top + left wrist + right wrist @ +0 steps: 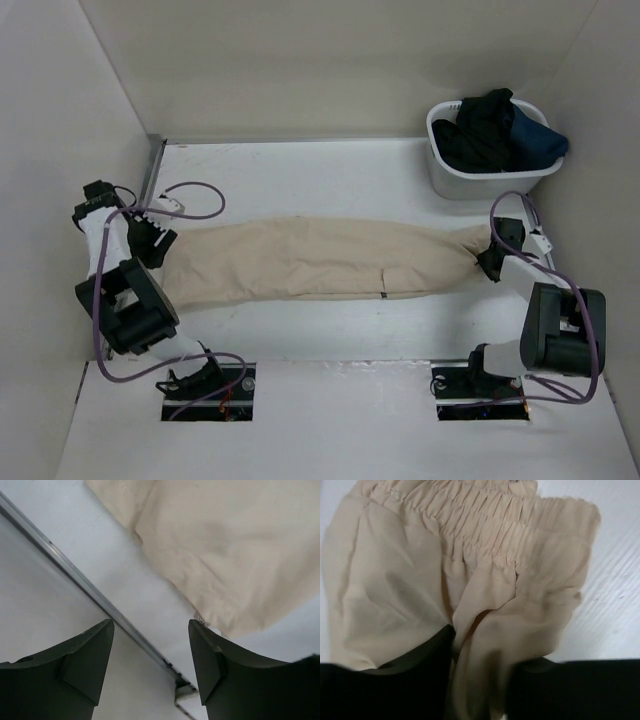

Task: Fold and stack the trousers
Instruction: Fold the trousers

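Top external view: a white basket [450, 182] stands beyond the right tool [488, 262], holding black and dark-blue garments [492, 128]. Between both tools the trousers [310, 260] lie flat on the worktop [300, 180]. The left tool [150, 623] is spread and empty, leg ends just ahead. The right tool is closing on a waistband fold between its fingers.

White counter [300, 170], walls on three sides. Beige trousers [310, 260] flat across middle, lengthwise left to right; gathered waistband at right end, leg ends at left. White basket [480, 185] in far right corner, apart from trousers. Metal strip [153, 168] along left edge.
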Controlling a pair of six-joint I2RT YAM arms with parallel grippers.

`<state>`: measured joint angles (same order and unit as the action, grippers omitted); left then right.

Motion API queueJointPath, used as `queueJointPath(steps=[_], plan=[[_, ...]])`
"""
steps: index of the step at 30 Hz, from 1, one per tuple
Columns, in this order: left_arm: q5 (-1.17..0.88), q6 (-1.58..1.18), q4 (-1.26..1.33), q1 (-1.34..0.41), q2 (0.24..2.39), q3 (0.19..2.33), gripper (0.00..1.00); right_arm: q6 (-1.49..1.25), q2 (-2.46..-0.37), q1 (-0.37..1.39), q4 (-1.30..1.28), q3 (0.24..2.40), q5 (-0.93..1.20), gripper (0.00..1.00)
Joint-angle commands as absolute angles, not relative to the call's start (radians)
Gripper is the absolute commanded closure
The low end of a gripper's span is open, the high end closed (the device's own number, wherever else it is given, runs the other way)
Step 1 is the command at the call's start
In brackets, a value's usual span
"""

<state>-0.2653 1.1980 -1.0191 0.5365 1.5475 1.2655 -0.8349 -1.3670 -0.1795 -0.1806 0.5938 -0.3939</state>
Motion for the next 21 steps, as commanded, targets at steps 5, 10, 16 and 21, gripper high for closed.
queueJointPath(steps=[5,10,16,21], plan=[[-0.302,0.919,-0.921,0.475,1.725,1.328,0.41,-0.878,-1.361,-0.208,-0.173,0.643,-0.353,1.00],[-0.317,0.818,-0.879,0.397,1.741,1.350,0.42,-0.706,-1.102,-0.208,-0.264,0.692,-0.543,1.00],[-0.324,0.738,-0.815,0.245,1.744,1.322,0.41,-0.252,-0.885,-0.018,-0.117,0.779,-0.643,1.00],[-0.313,0.693,-0.787,0.179,1.790,1.313,0.41,-0.120,-1.023,0.454,-0.095,0.862,-0.788,1.00]])
